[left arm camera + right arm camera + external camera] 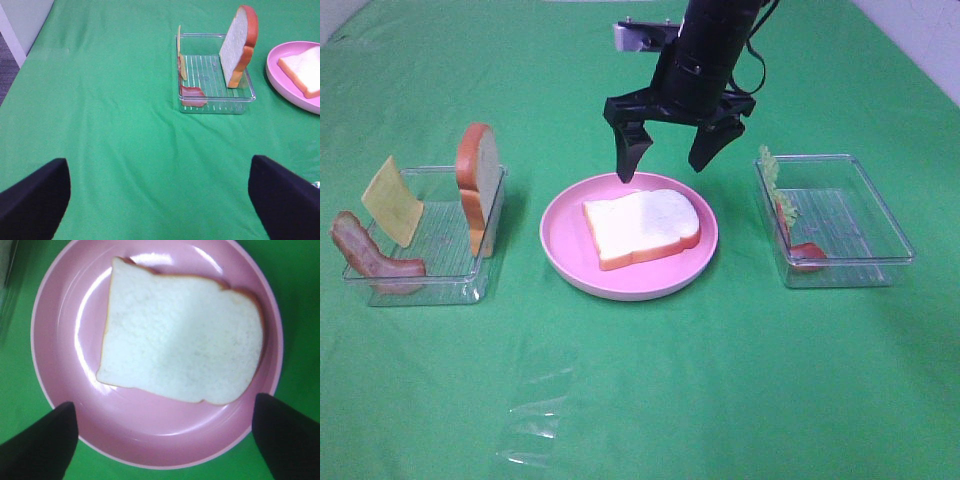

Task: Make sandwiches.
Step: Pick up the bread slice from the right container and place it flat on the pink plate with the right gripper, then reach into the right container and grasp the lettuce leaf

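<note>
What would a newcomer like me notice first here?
The black right gripper hangs open above a pink plate at the centre, where one bread slice lies flat. In the clear tray on the left, a second bread slice stands upright, with a cheese square and bacon strip.

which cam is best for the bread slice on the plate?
Right wrist: the bread slice fills the frame, whole outline clear. Exterior high shows it whole but smaller; left wrist catches only part at the frame edge.
</note>
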You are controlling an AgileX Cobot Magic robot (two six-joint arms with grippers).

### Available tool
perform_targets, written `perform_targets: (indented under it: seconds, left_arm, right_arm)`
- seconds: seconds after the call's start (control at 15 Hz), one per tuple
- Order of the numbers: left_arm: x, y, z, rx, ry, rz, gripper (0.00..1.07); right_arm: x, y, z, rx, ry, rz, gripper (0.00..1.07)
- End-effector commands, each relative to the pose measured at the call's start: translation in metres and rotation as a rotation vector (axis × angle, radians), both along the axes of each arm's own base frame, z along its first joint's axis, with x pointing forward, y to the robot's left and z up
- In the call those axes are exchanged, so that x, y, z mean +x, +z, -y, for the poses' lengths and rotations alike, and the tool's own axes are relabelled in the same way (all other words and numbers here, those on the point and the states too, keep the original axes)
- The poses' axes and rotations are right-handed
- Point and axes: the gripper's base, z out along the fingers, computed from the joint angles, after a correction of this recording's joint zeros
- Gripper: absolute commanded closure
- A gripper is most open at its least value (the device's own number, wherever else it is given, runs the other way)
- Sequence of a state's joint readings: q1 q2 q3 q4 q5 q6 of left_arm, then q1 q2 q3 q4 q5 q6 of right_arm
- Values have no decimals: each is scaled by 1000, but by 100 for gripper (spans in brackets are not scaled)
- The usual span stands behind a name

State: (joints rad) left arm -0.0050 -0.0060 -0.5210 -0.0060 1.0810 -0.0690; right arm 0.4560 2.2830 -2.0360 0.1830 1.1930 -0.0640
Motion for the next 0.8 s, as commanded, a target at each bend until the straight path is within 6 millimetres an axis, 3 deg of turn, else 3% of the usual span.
perform_targets:
  seconds: [0.07,0.33,0.53,0.8]
  left_arm:
    - [1,1,0,-4,6,3,18]
    - [1,1,0,-4,6,3,18]
    - [1,1,0,-4,6,3,18]
    - [1,1,0,-4,6,3,18]
  right_arm:
    - [-4,34,4,-6,24,50,17]
    - [-14,91,27,-111,11,229,18]
    - [-19,108,46,-259,-65,264,18]
    - [-16,112,58,-257,-143,267,18]
